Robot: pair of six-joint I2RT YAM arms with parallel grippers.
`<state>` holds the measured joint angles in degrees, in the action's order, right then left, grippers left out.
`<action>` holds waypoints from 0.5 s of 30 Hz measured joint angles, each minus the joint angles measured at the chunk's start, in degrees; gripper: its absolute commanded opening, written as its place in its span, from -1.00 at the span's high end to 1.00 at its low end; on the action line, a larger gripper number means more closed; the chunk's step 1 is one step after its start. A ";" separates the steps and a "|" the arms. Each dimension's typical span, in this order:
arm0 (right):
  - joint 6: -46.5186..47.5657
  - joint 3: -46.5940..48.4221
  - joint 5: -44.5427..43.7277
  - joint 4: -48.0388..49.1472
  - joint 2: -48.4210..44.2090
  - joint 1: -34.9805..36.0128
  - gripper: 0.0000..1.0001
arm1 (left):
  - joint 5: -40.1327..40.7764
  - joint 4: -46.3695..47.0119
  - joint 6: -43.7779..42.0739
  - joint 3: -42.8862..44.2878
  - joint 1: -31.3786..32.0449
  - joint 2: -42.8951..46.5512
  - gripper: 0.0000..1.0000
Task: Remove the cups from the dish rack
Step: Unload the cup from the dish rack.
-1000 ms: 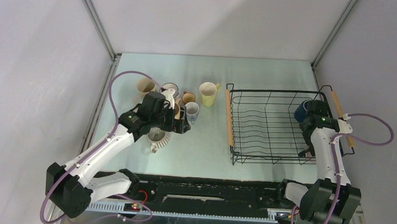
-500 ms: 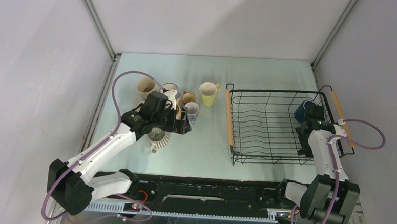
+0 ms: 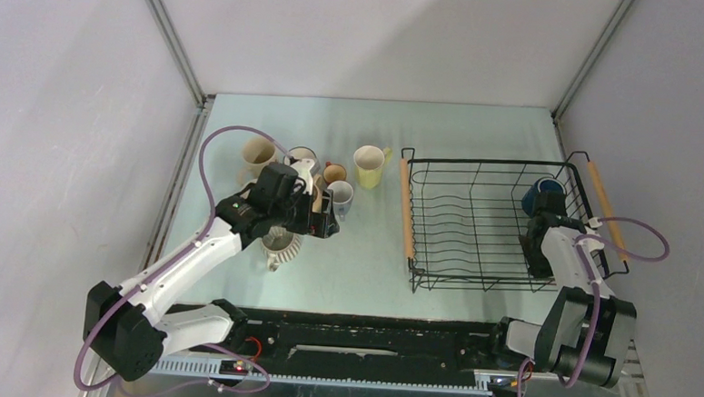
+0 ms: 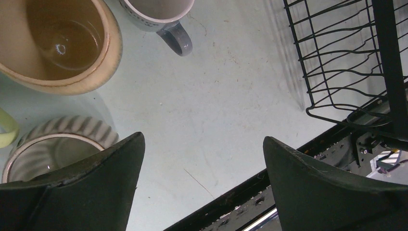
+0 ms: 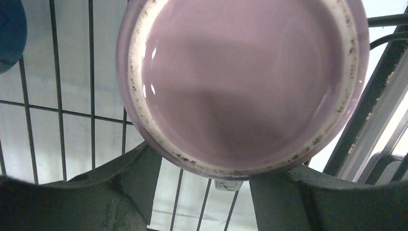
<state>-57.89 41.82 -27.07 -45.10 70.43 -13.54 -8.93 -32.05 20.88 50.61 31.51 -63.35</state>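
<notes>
The black wire dish rack [image 3: 438, 223] stands on the right. A dark blue cup [image 3: 539, 194] sits in its far right corner. My right gripper [image 3: 538, 237] is down inside the rack, just in front of that cup. In the right wrist view it [image 5: 214, 163] is open, and its fingers straddle a mauve-pink cup [image 5: 240, 77] whose base faces the camera. My left gripper [image 3: 318, 220] is open and empty above the table [image 4: 202, 144], beside the cream ribbed cup [image 3: 280, 247]. Tan [image 3: 258, 154], grey [image 3: 340, 196] and pale yellow-green [image 3: 368, 166] cups stand on the table at left.
Two more cups [image 3: 301, 158] [image 3: 334, 172] stand among the group on the left. The rack's wooden handles [image 3: 406, 210] [image 3: 600, 198] run along its left and right sides. The black base rail [image 3: 368, 336] lies along the near edge.
My right gripper has moved nearer and lower inside the rack, uncovering more of the dark blue cup. The left arm has barely shifted.
</notes>
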 measured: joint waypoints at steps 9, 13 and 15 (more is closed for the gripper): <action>-0.37 -0.15 0.35 0.87 1.38 0.02 0.55 | 0.00 -0.02 0.00 0.00 0.00 0.00 -1.00; 0.09 -0.17 0.11 1.25 1.27 0.46 0.97 | 0.00 -0.02 0.00 0.00 0.00 0.00 -1.00; 0.13 -0.22 0.00 1.18 1.22 0.94 1.00 | 0.00 -0.02 0.00 0.00 0.00 0.00 -1.00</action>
<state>-57.76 41.60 -27.07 -43.92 71.66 -12.60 -8.93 -32.08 20.88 50.61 31.51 -63.35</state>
